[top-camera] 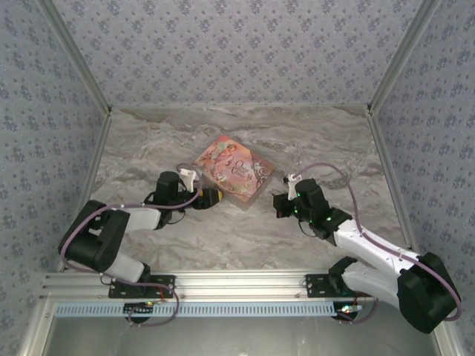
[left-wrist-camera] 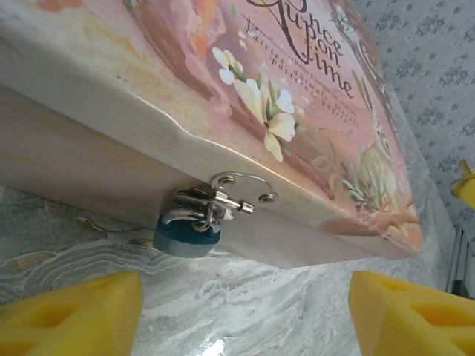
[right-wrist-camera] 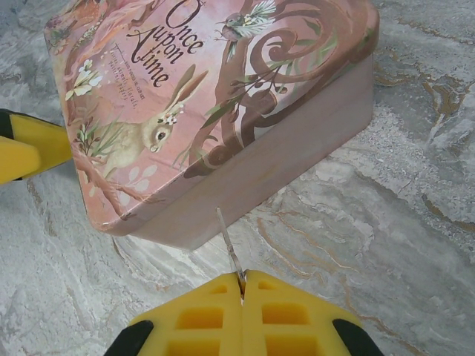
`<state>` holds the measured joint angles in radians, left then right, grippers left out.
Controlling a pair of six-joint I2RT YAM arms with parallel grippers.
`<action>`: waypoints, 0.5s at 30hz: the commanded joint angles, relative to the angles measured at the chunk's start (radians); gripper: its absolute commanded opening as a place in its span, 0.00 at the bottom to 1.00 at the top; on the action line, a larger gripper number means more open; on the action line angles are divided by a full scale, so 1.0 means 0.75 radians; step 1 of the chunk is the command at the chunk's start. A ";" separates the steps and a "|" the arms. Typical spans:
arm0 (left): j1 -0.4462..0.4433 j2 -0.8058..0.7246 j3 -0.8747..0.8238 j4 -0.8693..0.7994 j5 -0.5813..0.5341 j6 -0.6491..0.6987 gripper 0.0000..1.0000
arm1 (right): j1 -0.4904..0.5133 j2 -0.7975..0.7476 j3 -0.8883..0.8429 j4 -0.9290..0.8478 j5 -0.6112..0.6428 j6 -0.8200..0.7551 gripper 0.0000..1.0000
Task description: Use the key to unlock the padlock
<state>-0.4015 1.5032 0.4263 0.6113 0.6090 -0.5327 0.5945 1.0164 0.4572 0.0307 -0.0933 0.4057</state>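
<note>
Right gripper (right-wrist-camera: 243, 285) is clenched on a thin silver key (right-wrist-camera: 228, 248), the blade pointing at the pink illustrated book-shaped box (right-wrist-camera: 223, 111). Left gripper (left-wrist-camera: 241, 311) stands released, its yellow fingers (left-wrist-camera: 67, 311) wide apart and facing the tiny blue-teal padlock (left-wrist-camera: 185, 236). The padlock hangs from the silver hasp (left-wrist-camera: 241, 194) on the box's side wall, low over the grey marble-patterned table (left-wrist-camera: 245, 297).

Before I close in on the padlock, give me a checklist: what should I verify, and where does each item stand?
1. Key clamped in right jaws: ok, blade sticks out forward.
2. Padlock ahead of left jaws: ok, hanging from the hasp on the side of the pink book.
3. Left jaws open: ok, wide apart, nothing between them.
4. Padlock steadied: not ok, nothing grips it.
5. Key aimed at padlock: not ok, it points at a plain side of the book.
6. Keyhole direction: cannot tell.
</note>
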 commanded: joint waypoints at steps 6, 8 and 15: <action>0.014 0.101 0.000 0.174 -0.014 0.066 0.72 | 0.004 -0.007 0.034 0.008 0.009 -0.017 0.00; 0.018 0.120 0.001 0.209 -0.011 0.070 0.72 | 0.003 -0.008 0.033 0.006 0.010 -0.019 0.00; 0.026 0.178 -0.001 0.279 -0.004 0.108 0.62 | -0.003 -0.013 0.028 0.012 0.011 -0.020 0.00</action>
<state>-0.3916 1.6203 0.4263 0.7616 0.5999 -0.4885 0.5941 1.0164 0.4572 0.0307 -0.0933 0.4049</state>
